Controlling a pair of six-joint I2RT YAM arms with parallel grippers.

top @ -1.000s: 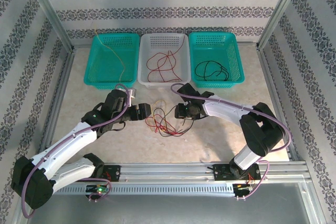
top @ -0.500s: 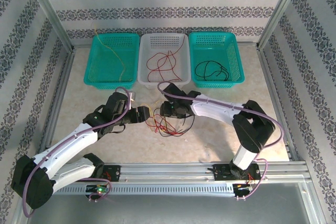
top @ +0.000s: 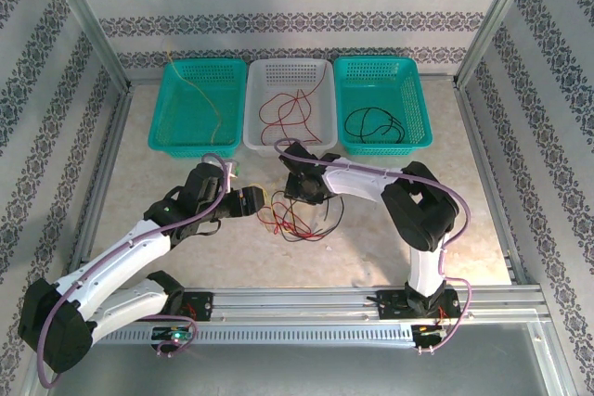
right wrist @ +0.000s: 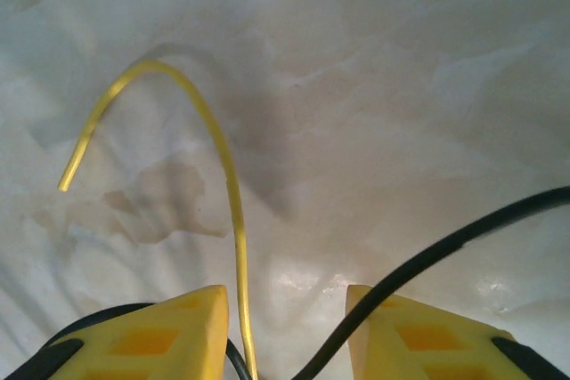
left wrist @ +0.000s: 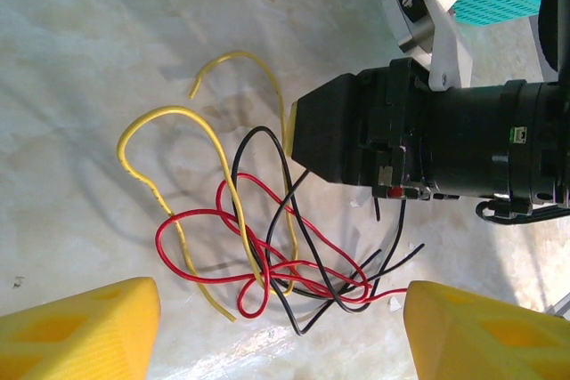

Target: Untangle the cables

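Note:
The cables (top: pixel 299 222) lie in a loose knot of red, yellow and black strands on the table between my two grippers. Through the left wrist camera the tangle (left wrist: pixel 267 260) lies flat just ahead of my left gripper (left wrist: pixel 280 335), whose yellow fingers (left wrist: pixel 80 327) stand wide open around nothing. My right gripper (top: pixel 290 195) is low over the far side of the knot. Its jaws (right wrist: pixel 289 344) are open with a clear gap. A yellow cable (right wrist: pixel 227 184) runs between them beside the left finger, and a black cable (right wrist: pixel 445 251) crosses the right finger.
Three baskets stand in a row at the back: a teal one (top: pixel 160 108) with a yellow cable, a white one (top: pixel 290 64) with red cables, a teal one (top: pixel 422 104) with black cables. Metal frame posts and a rail border the table.
The right arm has swung left to the far side of the knot, and its jaws have narrowed. The left gripper has barely moved.

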